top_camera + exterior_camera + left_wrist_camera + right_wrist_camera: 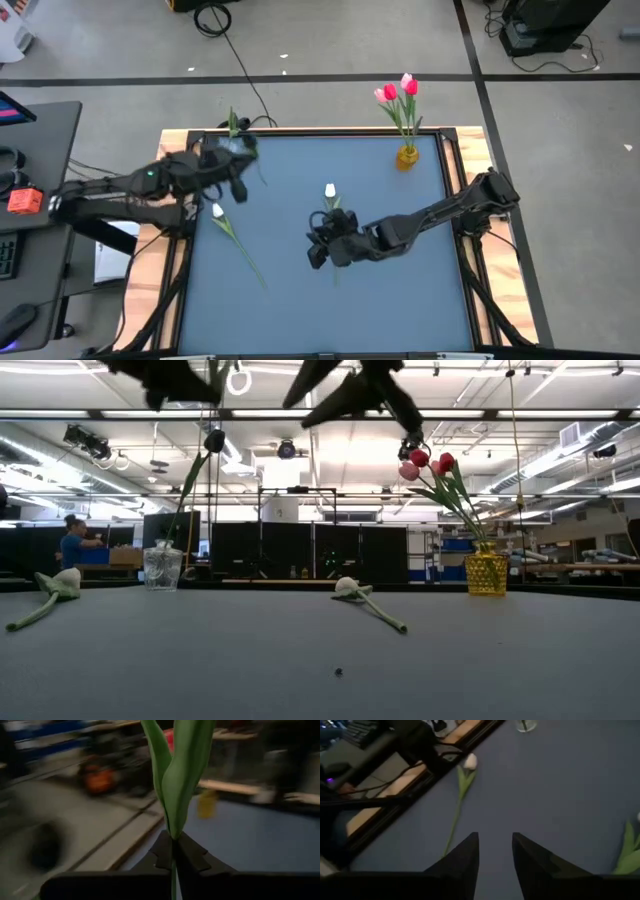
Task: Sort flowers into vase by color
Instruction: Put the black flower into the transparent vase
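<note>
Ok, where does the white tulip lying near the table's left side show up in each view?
High view: the white tulip lies left of centre, just below the left arm.
Low view: far left, lying flat.
Left wrist view: not in it.
Right wrist view: it lies beside the table's wooden edge.
Shared landmark: the clear glass vase, a little beyond the bud; the left wrist view does not show it.

You are looking at a robotics lab or workshop: a blue-topped table [400, 290] in a wooden frame stands on a grey taped floor, cables [215, 20] at upper left, with exposed ceiling ducts [90, 442], strip lights and equipment racks [300, 550] beyond.
</note>
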Motion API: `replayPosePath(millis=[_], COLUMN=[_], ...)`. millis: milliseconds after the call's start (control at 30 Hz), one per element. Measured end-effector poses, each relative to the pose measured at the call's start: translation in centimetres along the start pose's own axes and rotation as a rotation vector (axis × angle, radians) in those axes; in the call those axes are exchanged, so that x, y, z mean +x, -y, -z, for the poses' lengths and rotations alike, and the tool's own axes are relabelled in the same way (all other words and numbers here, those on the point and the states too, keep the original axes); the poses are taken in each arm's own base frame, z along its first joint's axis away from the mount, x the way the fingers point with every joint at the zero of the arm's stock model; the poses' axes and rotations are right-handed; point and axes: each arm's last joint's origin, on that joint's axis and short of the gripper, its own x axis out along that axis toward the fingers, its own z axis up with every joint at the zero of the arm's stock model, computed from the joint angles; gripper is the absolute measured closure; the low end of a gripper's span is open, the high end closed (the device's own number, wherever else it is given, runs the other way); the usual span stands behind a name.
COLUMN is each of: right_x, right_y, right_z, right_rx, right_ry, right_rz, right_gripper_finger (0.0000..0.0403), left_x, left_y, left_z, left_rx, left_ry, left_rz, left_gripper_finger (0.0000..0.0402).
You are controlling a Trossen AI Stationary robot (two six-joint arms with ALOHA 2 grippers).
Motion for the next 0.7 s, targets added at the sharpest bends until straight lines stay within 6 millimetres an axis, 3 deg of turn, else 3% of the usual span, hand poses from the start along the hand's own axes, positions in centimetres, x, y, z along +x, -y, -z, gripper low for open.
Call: replayPosePath(millis=[133, 333, 700], right_x=[-0.1, 0.6, 1.0], right_y=[0.0, 0.5, 0.6], right_z=[0.0, -0.8, -1.2], right_rx=[0.004, 0.001, -0.021], right_ry=[0.001, -0.021, -0.039], right_rz=[0.0, -0.004, -0.031], right_gripper_finger=[0.0279, 0.0279, 0.0279], left_x=[-1.6, -3.6, -3.3], left_y=[-2.7, -5.2, -8.5], left_z=[0.4, 0.2, 0.5], left_rx=[-0.015, -0.034, -0.013], left_ry=[-0.027, 0.016, -0.029], left_rz=[-0.137, -0.289, -0.495], left_gripper_finger=[0.039, 0.0391, 0.0392])
